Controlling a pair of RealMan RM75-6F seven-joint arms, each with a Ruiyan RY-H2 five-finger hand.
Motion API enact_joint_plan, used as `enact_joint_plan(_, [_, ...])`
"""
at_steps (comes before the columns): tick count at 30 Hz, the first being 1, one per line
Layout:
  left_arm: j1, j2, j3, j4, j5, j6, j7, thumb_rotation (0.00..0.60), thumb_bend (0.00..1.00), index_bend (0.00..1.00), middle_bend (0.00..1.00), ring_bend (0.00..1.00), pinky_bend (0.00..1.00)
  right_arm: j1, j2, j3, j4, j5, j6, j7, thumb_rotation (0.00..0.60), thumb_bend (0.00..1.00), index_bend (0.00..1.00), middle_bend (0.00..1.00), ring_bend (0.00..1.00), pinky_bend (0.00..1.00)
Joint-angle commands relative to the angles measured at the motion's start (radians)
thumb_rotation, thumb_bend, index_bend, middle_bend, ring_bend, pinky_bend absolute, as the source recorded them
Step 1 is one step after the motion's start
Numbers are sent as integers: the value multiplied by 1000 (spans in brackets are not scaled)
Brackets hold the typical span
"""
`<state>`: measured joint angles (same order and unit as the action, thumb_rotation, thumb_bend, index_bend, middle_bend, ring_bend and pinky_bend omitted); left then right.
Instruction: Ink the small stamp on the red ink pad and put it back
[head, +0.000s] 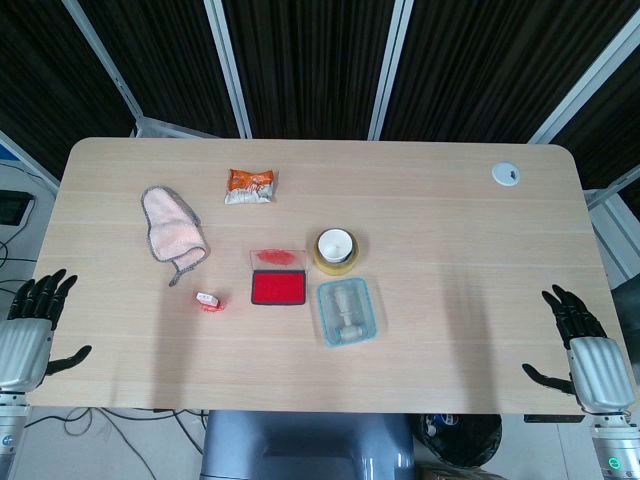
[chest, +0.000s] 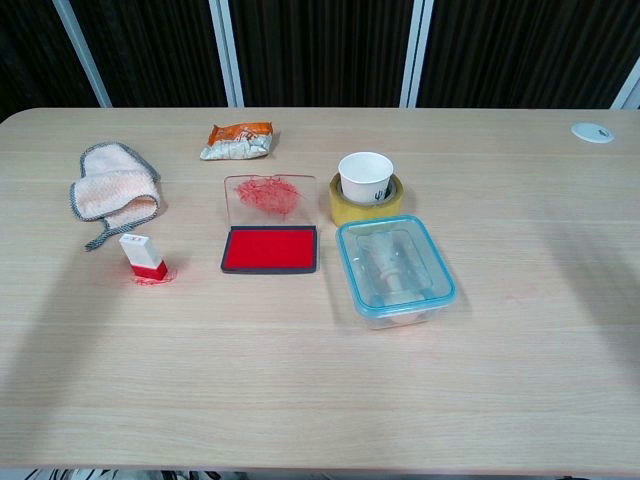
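**Mia:** Where is the small stamp (chest: 144, 258)?

**Ben:** It stands up on the table (chest: 320, 400), on the left side. It is white on top and red at the bottom. There is a little red smudge on the wood under it.

**Mia:** Is it touching the red ink pad (chest: 270, 249)?

**Ben:** No. The pad is just to the right of it, with a gap between them. The pad is open. Its clear lid (chest: 270, 197) stands up at the far edge, with red marks on it.

**Mia:** What are the hands doing?

**Ben:** The left hand (head: 32, 325) is at the near left edge of the table. Its fingers are spread apart and it holds nothing. The right hand (head: 582, 340) is at the near right edge. Its fingers are spread too, and it holds nothing. Both are well apart from the stamp.

**Mia:** What else is there?

**Ben:** A pink cloth (chest: 112, 192) lies behind the stamp and a little to its left. An orange snack bag (chest: 238, 140) lies further back. A white paper cup (chest: 365, 177) sits inside a roll of yellow tape (chest: 345, 207), right of the lid. A clear box (chest: 394, 270) with a blue rim sits near that, right of the pad. Something pale lies inside, but I cannot tell what it is.
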<state>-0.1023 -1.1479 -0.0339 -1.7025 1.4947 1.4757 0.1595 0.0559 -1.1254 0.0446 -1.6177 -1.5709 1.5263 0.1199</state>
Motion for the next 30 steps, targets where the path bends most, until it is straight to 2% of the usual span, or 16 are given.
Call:
enact_joint_plan(1, [0, 0, 0, -1, -1, -1, 2, 600, 88, 0, 0, 0, 0, 0, 1, 0, -1, 1, -1, 0, 600, 83, 0, 0, 0, 185])
enact_joint_plan(23, [-18, -3, -3, -4, -6, -29, 27, 600, 88, 0, 0, 0, 0, 4, 2, 8, -5, 34, -21, -5, 600, 84, 0, 0, 0, 185])
enact_joint_plan(30, [-68, 20, -12, -23, -6, -100, 92, 600, 88, 0, 0, 0, 0, 4, 2, 9, -10, 45, -29, -8, 600, 86, 0, 0, 0, 185])
